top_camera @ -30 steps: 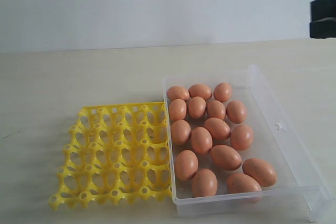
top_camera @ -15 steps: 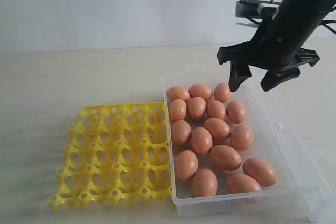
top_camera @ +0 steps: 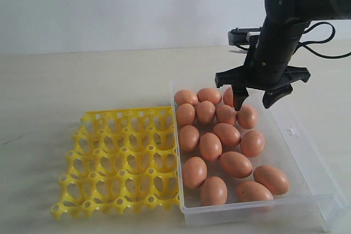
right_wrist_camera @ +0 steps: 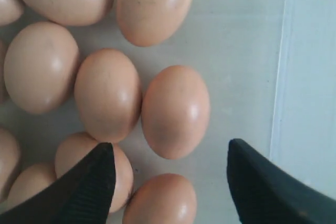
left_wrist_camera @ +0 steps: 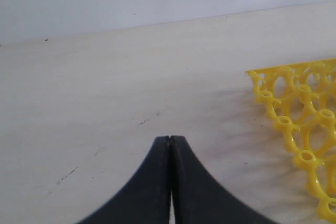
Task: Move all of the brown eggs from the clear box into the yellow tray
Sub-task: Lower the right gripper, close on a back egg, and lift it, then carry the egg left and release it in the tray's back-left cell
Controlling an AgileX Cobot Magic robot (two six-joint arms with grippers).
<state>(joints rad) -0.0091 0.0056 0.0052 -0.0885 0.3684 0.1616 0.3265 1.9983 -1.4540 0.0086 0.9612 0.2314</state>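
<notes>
Several brown eggs (top_camera: 227,133) lie loose in the clear box (top_camera: 294,152) on the right. Beside it on the left stands the yellow tray (top_camera: 122,160), its cups holding nothing. My right gripper (top_camera: 255,102) hangs open just above the eggs at the far end of the box. In the right wrist view the right gripper (right_wrist_camera: 170,148) straddles one brown egg (right_wrist_camera: 176,111) without touching it, and another egg (right_wrist_camera: 163,201) lies nearer the wrist. My left gripper (left_wrist_camera: 169,139) is shut on nothing over bare table, with a corner of the yellow tray (left_wrist_camera: 294,114) beside it. It is outside the exterior view.
The pale table (top_camera: 82,80) stretches behind and left of the tray. The box wall (right_wrist_camera: 310,77) runs close beside one right finger. A cable (top_camera: 323,39) loops off the right arm, and a white wall rises behind the table.
The right arm came in from the upper right, then moved left and down over the far end of the box, its gripper opening on the way. Eggs, box and tray have not moved.
</notes>
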